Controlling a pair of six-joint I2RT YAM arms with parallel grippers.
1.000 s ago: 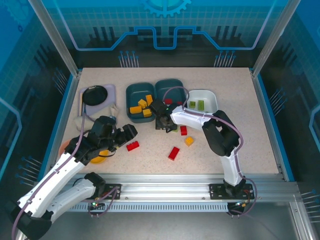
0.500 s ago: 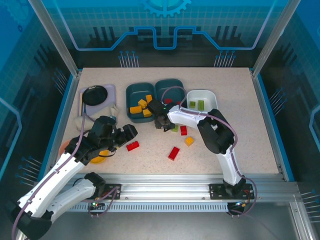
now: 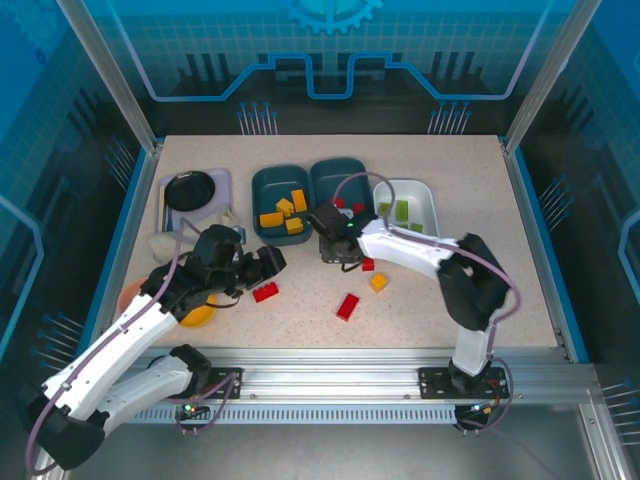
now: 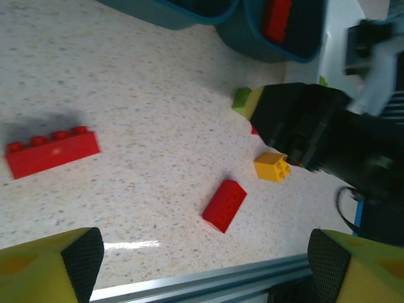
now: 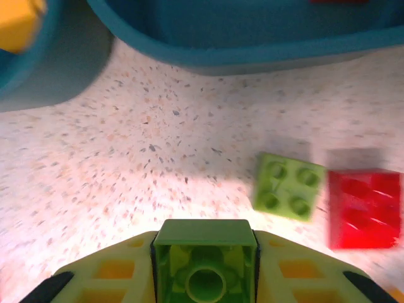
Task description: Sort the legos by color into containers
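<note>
Bricks on a speckled table (image 3: 520, 220), one of them pinched by the right gripper (image 5: 203, 278).
From above, that gripper covers its load, which cannot be made out there. Its wrist camera shows the fingers (image 5: 113, 274) closed narrowly on a green brick (image 5: 203, 243), near a loose green brick (image 5: 289, 186) and a blurred red brick (image 5: 365, 208). The left gripper (image 4: 205, 252) is cut off at the frame's lower corners, its fingers spread wide with nothing between them, near a long red brick (image 4: 53, 151). Yellow bricks (image 3: 272, 218) lie in the left teal bin (image 3: 268, 185), red ones in the right teal bin (image 3: 340, 172), and green ones in the white bin (image 3: 422, 192).
</note>
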